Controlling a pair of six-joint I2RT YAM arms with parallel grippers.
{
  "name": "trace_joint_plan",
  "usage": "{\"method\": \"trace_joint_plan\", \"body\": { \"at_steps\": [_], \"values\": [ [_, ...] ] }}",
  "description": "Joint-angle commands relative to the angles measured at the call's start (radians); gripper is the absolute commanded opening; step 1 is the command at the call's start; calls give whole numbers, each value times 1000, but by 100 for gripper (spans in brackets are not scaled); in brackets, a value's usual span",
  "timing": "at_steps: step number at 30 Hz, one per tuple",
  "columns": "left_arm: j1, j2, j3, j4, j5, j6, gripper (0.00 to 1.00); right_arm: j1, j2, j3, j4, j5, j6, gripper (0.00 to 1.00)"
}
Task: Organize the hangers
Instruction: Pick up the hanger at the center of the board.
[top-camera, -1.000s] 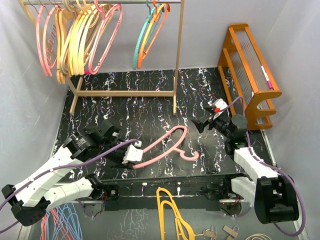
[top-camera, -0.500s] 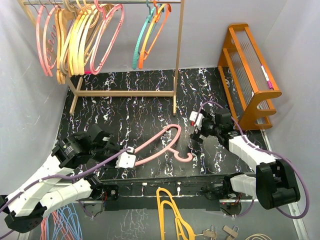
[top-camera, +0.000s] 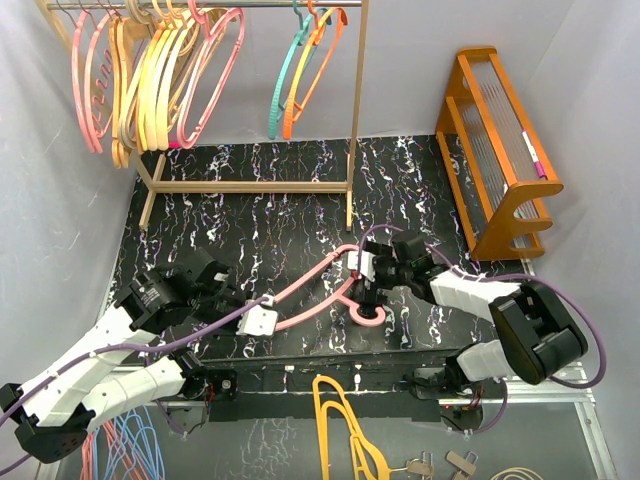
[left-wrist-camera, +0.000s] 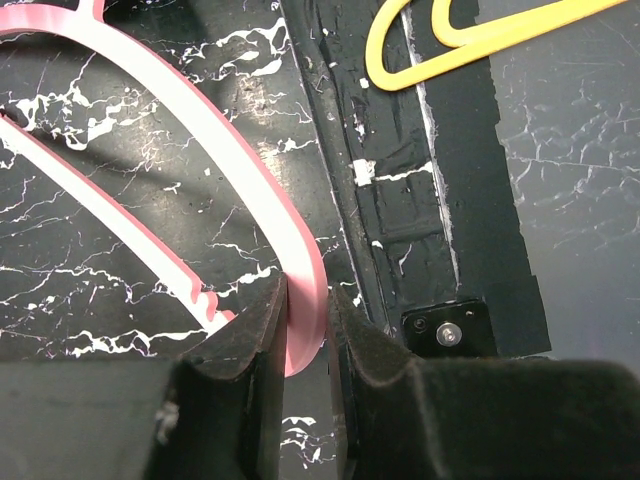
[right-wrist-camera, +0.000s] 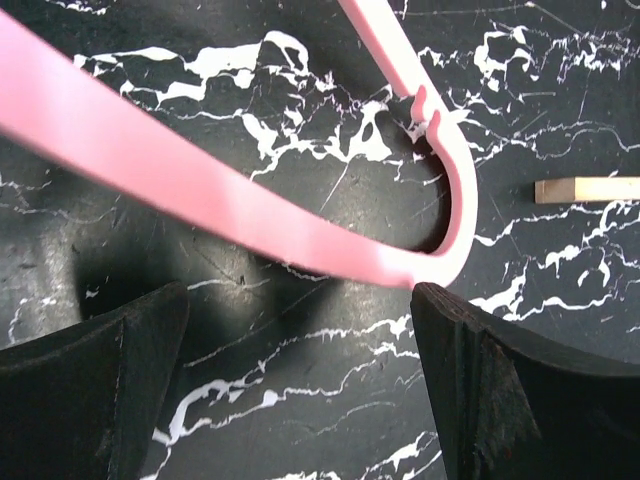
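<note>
A pink hanger (top-camera: 315, 285) is held up slanted over the black marbled mat. My left gripper (top-camera: 270, 318) is shut on its left end; in the left wrist view the black pads of the left gripper (left-wrist-camera: 305, 300) squeeze the curved pink hanger (left-wrist-camera: 230, 150). My right gripper (top-camera: 362, 288) is open above the hanger's right part, near its hook. In the right wrist view the right gripper (right-wrist-camera: 300, 300) has wide fingers, with the pink hanger (right-wrist-camera: 200, 190) just beyond their tips, untouched. More hangers, pink, tan and yellow (top-camera: 150, 70), teal and orange (top-camera: 300, 65), hang on the rail.
The wooden rack frame (top-camera: 355, 120) stands at the back of the mat, with its foot (right-wrist-camera: 590, 190) showing in the right wrist view. An orange wooden shelf (top-camera: 500, 150) is at the right. A yellow hanger (top-camera: 340, 420) and a blue-and-pink bunch (top-camera: 120, 440) lie past the front edge.
My right arm has swung left from the mat's right side to hover open over the pink hanger's hook end. The left gripper kept its hold, and the hanger shifted slightly left.
</note>
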Motion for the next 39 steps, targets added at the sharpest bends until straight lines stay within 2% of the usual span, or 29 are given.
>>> {"method": "trace_joint_plan", "body": {
  "at_steps": [1,8,9,10,11,14,15,18,20,24,25,26,27,28,29,35,39],
  "values": [
    [5,2,-8,8,30,-8,0,36,40,8,187,30,-34,98],
    [5,23,-3,16,31,-21,0,81,119,21,379,22,-4,99],
    [5,28,-2,17,33,-25,0,86,130,22,409,19,3,96],
    [5,31,-2,17,36,-27,0,89,141,26,423,13,4,88],
    [5,34,-3,17,37,-28,0,90,149,32,423,7,1,76],
    [5,39,-11,34,23,-41,0,92,140,24,446,-11,13,26],
    [5,38,-14,47,9,-53,0,92,126,16,453,-18,26,17],
    [5,40,-19,80,-13,-81,0,92,61,4,413,-37,54,9],
    [5,42,-23,104,-30,-97,0,92,18,9,350,-51,72,8],
    [7,56,-41,191,-137,-137,0,91,-70,60,111,-105,111,8],
    [7,64,-43,222,-173,-149,6,91,-95,72,52,-121,112,8],
    [7,74,-43,250,-213,-167,25,92,-121,80,-23,-131,115,8],
    [11,89,-36,267,-242,-187,48,92,-148,83,-74,-137,115,8],
    [14,108,-20,275,-262,-201,80,92,-174,84,-114,-141,113,8],
    [20,139,0,276,-273,-215,95,92,-201,82,-146,-142,110,8],
    [37,277,162,262,-255,-264,97,92,-264,107,-312,-137,61,8],
    [37,345,265,216,-228,-214,97,92,-252,144,-393,-138,27,8]
  ]
}}
